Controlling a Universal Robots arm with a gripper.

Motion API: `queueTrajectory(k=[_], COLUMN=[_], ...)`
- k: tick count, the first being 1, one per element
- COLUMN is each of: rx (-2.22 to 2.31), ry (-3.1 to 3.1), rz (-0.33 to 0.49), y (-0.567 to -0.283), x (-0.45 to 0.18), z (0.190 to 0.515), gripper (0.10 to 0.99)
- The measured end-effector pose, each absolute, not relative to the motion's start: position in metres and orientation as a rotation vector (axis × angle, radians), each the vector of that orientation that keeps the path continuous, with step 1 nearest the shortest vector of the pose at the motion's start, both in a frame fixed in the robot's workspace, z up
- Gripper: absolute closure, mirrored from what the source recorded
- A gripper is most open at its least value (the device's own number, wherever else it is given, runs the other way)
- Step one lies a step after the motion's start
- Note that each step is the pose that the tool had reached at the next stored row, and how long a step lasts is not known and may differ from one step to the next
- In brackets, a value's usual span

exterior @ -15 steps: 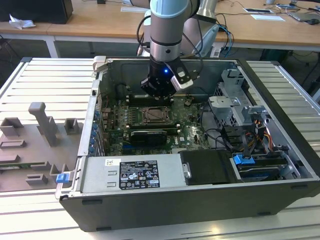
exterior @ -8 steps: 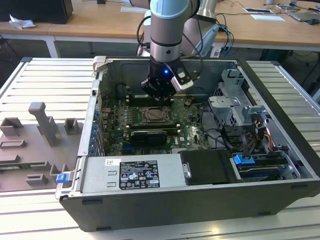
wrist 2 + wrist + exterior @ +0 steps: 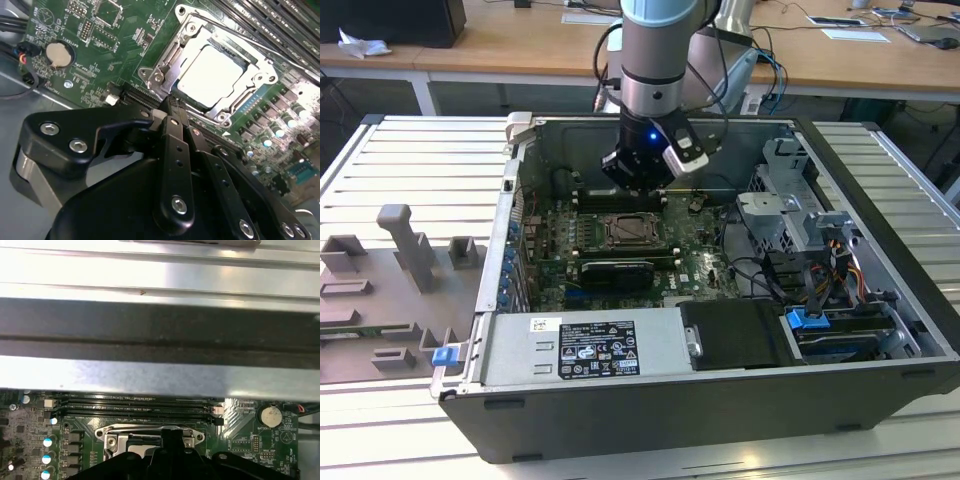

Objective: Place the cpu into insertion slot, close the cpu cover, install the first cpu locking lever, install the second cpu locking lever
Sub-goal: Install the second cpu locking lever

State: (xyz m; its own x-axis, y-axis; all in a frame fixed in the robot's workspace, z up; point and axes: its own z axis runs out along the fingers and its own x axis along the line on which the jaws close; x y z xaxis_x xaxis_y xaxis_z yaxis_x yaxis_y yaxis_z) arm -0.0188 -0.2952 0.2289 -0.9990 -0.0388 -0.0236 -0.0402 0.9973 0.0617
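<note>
Now gripper [image 3: 172,102] above insertion slot [image 3: 165,75], jaws narrow, holding nothing, cpu [image 3: 210,75] seated, cpu cover [image 3: 260,80] down.

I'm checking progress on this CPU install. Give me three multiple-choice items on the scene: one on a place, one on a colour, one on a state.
1. Where is the cpu?
A. on the grey rack outside the case
B. in the insertion slot
C. on the desk behind

2. What colour is the circuit board?
A. green
B. red
C. white

3. How does the cpu cover stand?
A. upright, open
B. taken off
C. down, framing the cpu

Answers: 1 B, its pale top sits inside the socket in the second wrist view; 2 A, green shows all around the socket; 3 C, its metal frame lies flat around the chip.
</note>
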Motion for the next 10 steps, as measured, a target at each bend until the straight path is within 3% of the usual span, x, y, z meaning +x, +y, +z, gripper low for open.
queueTrajectory(k=[10], rx=[-0.062], ry=[3.117], rz=[0.097], y=[-0.306], x=[-0.019], z=[0.236], gripper=[0.980])
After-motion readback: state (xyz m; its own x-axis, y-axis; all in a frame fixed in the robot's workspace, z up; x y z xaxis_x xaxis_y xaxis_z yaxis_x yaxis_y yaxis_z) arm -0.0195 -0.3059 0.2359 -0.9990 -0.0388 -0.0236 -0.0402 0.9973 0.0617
